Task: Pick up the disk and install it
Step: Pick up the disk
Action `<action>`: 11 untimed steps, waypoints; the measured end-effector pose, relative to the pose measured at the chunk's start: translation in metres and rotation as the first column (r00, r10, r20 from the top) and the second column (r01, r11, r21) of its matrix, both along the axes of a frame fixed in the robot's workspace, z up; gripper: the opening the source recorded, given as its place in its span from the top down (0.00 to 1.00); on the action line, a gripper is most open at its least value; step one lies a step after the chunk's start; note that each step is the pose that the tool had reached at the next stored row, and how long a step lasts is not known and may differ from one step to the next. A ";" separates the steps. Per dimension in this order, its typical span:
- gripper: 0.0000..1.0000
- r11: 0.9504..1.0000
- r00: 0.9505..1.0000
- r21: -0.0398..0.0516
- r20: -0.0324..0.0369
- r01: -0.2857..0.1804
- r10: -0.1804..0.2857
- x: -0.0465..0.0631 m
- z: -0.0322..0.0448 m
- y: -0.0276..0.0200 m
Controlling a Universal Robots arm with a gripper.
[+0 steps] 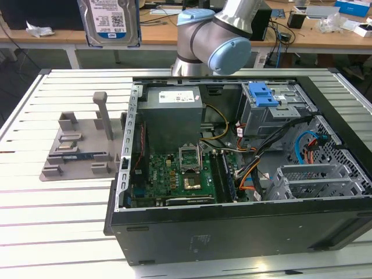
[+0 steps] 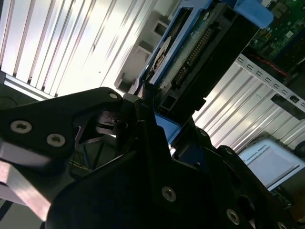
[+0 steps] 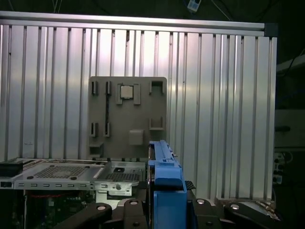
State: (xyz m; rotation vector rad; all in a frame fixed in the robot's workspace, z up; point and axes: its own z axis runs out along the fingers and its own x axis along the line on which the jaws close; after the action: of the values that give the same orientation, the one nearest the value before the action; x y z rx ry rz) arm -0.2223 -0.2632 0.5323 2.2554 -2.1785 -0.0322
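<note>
- One disk (image 1: 109, 22) is gripped in the tool (image 2: 159, 112). In the second wrist view, the black fingers (image 2: 144, 121) are seen closed narrowly on one end of the drive.
- From that grip, the disk's connector edge and dark underside are seen reaching away from the tool.
- In the exterior view, the disk is held upright and high, well clear of the slatted surface (image 1: 46, 232). Its white label with the blue band is turned toward the camera.
- Blue rails (image 3: 164, 176) are fitted along the disk's long edges. In the first wrist view, the drive is seen edge-on, standing straight out ahead of the tool.
- A grey fixture plate (image 1: 81, 145) is laid flat on the surface, well beneath the tool and beyond the far end of the held disk. Upright posts and small holders are carried on it.
- An open computer case (image 1: 203, 226) is laid on its side on the surface. It is set lower than the tool, off to one side of it, and just beside the fixture plate.
- Inside the case, a grey drive cage (image 1: 273, 113) topped by a blue latch (image 1: 261, 93) is exposed. A grey power-supply box (image 1: 171, 110) and a green motherboard (image 1: 174, 174) are exposed there too. All of these are well apart from the tool.
- The arm (image 1: 215, 35) is seen behind the case.
</note>
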 end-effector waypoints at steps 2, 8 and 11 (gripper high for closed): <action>0.63 1.000 1.000 0.000 -0.001 0.000 0.000 0.016 0.0001 0.0000; 0.63 1.000 1.000 0.000 -0.003 0.000 0.000 0.044 0.0000 0.0000; 0.63 1.000 1.000 0.000 -0.005 0.000 0.000 0.062 0.0000 -0.0001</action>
State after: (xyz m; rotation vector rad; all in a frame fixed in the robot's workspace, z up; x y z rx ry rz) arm -0.1606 -0.2633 0.5324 2.2530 -2.1757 -0.0379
